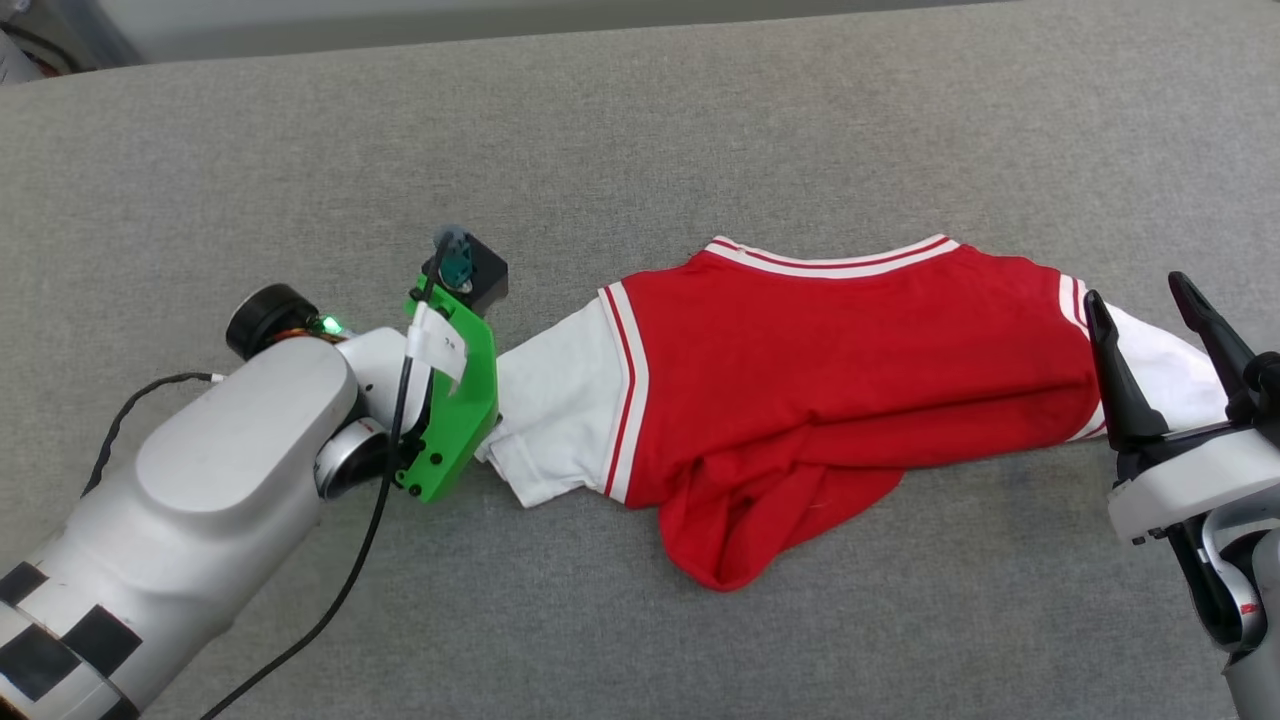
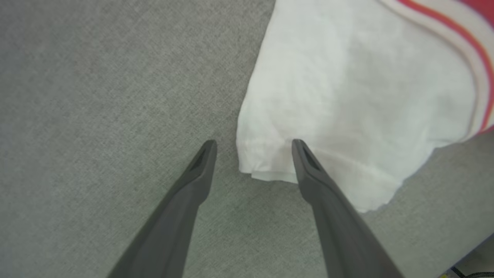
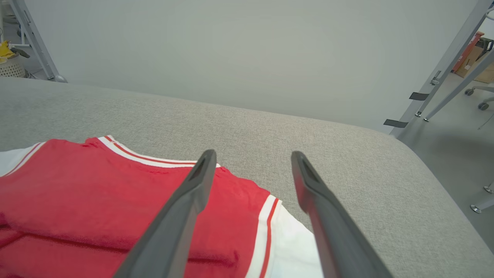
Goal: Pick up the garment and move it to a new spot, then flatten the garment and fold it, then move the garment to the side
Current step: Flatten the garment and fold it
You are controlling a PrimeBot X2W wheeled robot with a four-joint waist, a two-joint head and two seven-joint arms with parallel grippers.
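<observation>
garment point(image 1: 850, 380) lies across the middle of the grey desk point(image 1: 640, 130), with its collar point(image 1: 830, 262) toward the far edge. its red body is rumpled and the lower hem point(image 1: 740, 540) is bunched into a lump on the near side, so it is not yet flat. you have an arm at each white sleeve, which reads as a setup for a two-point lift, since taking both ends would let the cloth pull straight. your left jaws are released and spread wide, straddling the corner of the left sleeve point(image 2: 347, 96), one side over cloth, the other over bare desk. your right jaws are released too, grasping nothing, poised over the right sleeve point(image 3: 289, 247) just beside its striped trim point(image 3: 266, 231).
</observation>
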